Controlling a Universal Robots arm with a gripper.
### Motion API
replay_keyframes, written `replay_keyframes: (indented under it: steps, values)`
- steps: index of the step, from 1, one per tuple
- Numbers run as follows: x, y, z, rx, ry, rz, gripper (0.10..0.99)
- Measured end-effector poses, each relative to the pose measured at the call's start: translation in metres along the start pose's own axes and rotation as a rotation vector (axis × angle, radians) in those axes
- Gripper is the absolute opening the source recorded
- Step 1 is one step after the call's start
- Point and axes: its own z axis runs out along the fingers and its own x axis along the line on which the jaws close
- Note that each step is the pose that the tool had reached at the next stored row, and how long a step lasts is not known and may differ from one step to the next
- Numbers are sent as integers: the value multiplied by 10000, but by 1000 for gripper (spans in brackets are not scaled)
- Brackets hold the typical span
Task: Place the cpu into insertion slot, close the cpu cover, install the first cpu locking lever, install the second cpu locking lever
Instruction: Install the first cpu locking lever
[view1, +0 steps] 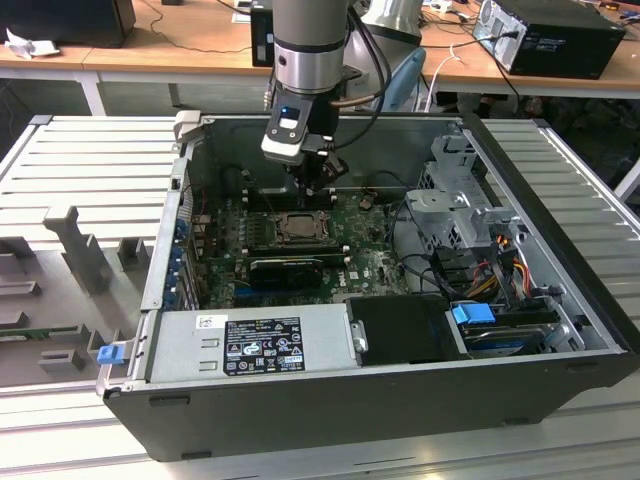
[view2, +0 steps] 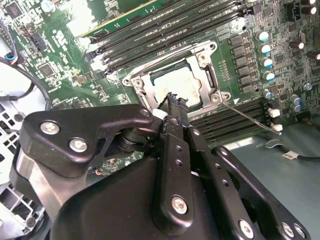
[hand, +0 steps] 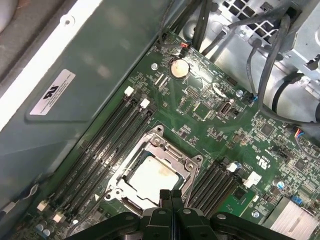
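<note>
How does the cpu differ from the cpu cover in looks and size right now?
The cpu is a solid plate with a pale, matte beige face; the cpu cover is an open frame of brighter grey metal with a square cut-out. The cpu cover is the larger: its bars run outside the cpu's edges, and the cpu's face shows through the cut-out. Both are square and lie flat on the motherboard.

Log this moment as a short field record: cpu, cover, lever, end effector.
cpu cover: lying flat, framing the cpu
cpu: in place, pale face showing through the cut-out
lever: thin silver rod slanting away from the cover's corner; whether it is latched cannot be told
end effector: shut, holding nothing, tips over the cover's edge
</note>
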Motion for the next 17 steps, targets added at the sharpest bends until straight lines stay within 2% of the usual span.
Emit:
replay_keyframes:
  steps: [7, 14, 17]
  values:
    - [0, 0, 0, -37, -9, -891, 106]
    - [0, -1, 2, -127, 1, -2485, 106]
    - [0, -1, 4, -155, 22, -2675, 106]
